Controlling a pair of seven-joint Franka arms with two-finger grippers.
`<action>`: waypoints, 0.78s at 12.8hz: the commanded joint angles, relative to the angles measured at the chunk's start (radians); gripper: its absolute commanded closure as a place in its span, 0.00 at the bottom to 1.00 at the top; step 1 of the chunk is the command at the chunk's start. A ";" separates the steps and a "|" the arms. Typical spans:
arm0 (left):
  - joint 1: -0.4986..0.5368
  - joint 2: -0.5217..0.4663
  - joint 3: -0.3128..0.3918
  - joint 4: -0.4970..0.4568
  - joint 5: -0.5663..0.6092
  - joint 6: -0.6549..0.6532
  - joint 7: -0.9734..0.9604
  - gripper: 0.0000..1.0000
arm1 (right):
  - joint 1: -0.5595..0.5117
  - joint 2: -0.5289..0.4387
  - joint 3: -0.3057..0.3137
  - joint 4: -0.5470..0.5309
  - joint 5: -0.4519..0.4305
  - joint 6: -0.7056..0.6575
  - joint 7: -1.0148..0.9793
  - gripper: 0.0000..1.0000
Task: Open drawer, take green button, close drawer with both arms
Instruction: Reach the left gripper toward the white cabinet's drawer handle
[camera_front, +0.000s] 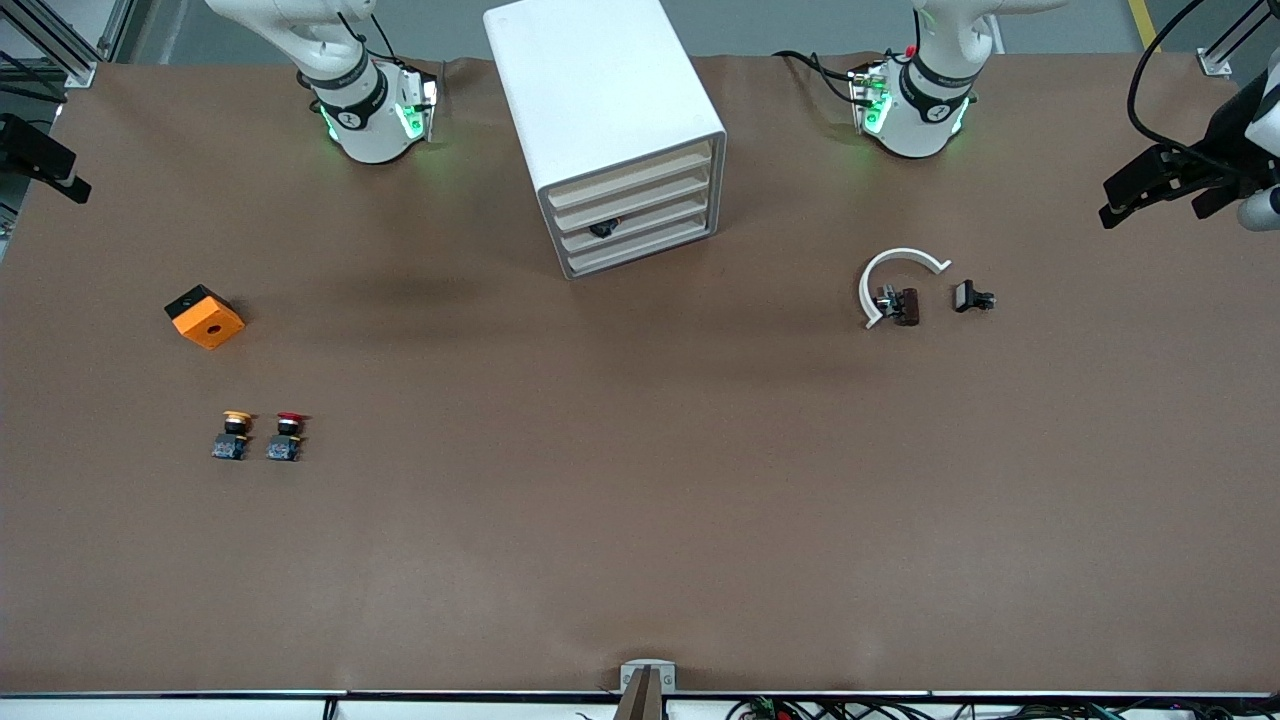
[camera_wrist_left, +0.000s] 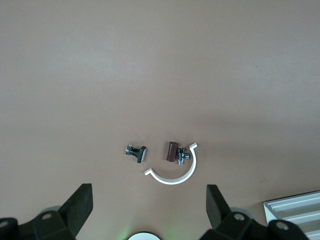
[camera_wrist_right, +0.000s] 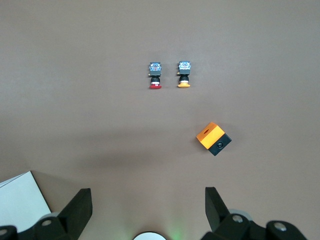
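Matt brown table (camera_front: 640, 500); smooth white plastic-looking cabinet (camera_front: 590, 90)

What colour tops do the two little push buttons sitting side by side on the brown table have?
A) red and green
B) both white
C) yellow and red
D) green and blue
C: the yellow-capped push button and the red-capped push button sit side by side on the brown table, nearer the front camera than the orange and black box.

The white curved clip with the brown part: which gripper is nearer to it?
Left. The left gripper hangs open over the table beside the white curved clip; the right gripper is open above the orange box's end.
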 joint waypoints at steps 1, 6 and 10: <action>0.001 0.011 0.003 0.023 0.003 -0.015 0.015 0.00 | -0.019 -0.023 0.009 -0.023 0.009 0.010 0.014 0.00; -0.004 0.073 0.000 0.024 -0.005 -0.015 0.006 0.00 | -0.019 -0.023 0.009 -0.023 0.009 0.008 0.014 0.00; -0.026 0.181 -0.017 0.011 -0.014 0.024 0.001 0.00 | -0.019 -0.023 0.009 -0.023 0.009 0.007 0.014 0.00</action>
